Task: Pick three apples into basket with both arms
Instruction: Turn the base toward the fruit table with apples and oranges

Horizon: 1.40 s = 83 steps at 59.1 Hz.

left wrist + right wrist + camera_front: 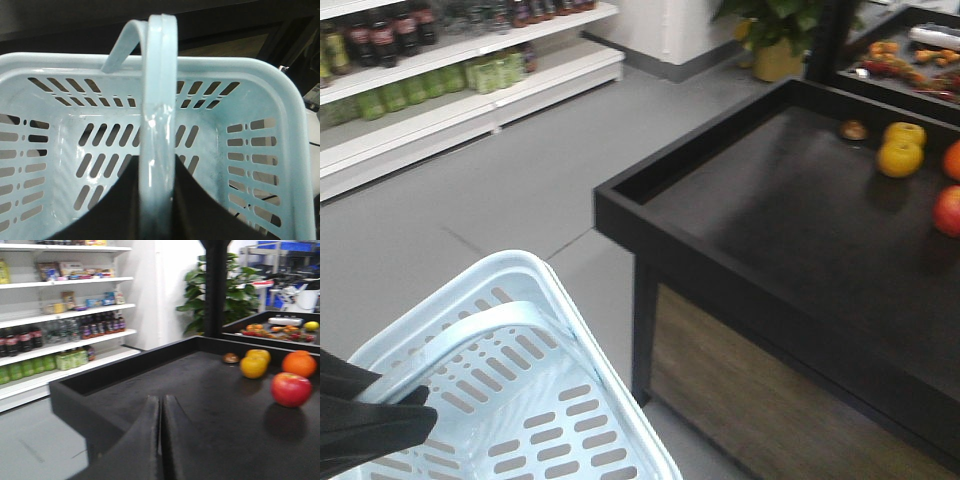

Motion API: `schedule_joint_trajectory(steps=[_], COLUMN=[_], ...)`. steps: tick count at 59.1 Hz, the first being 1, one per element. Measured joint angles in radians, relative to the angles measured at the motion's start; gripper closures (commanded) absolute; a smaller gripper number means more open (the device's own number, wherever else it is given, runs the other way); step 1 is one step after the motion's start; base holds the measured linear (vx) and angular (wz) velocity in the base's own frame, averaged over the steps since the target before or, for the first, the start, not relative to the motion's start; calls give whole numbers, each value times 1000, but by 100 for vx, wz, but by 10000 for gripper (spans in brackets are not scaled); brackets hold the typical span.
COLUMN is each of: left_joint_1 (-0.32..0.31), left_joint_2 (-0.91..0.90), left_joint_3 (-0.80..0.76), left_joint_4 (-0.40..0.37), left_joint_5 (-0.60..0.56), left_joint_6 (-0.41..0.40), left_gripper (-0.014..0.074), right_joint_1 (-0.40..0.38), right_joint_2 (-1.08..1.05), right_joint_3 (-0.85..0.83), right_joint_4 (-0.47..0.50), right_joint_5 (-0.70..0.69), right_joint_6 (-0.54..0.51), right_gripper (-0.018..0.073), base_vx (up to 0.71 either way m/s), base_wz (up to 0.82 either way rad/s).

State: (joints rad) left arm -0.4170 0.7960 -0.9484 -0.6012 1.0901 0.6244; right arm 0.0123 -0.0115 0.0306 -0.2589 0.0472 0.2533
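The pale blue basket (pixel 535 275) hangs at the lower left, beside the black display table; the left wrist view looks down into it (pixel 50 62) and shows no fruit inside. My left gripper (pixel 415 400) is shut on the basket's swing handle (pixel 160 75), with the black fingers (pixel 200 200) either side of it. My right gripper (pixel 161 399) is shut and empty, over the near edge of the table top. It does not show in the front view. The three dark red apples are out of view.
The black raised-rim display table (pixel 620 195) holds a bright red apple (pixel 291 389), an orange (pixel 299 363), two yellow fruits (pixel 253 366) and a small brown item (pixel 230 358) toward its far side. Drink shelves (pixel 420 90) line the left wall across grey floor.
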Motion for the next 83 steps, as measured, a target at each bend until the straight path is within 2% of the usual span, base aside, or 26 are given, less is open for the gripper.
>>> schedule_joint_trajectory(steps=[38, 83], left_joint_1=[0, 0], left_joint_2=[0, 0], left_joint_3=[0, 0], left_joint_4=[0, 0], left_joint_5=[0, 0], left_joint_6=[0, 0], left_gripper=[603, 603], right_joint_1=[0, 0], right_joint_2=[0, 0], right_joint_3=[0, 0], right_joint_4=[0, 0], right_joint_5=[0, 0], right_joint_6=[0, 0], right_gripper=[564, 564], base_vx=[14, 10], base_wz=[-51, -23])
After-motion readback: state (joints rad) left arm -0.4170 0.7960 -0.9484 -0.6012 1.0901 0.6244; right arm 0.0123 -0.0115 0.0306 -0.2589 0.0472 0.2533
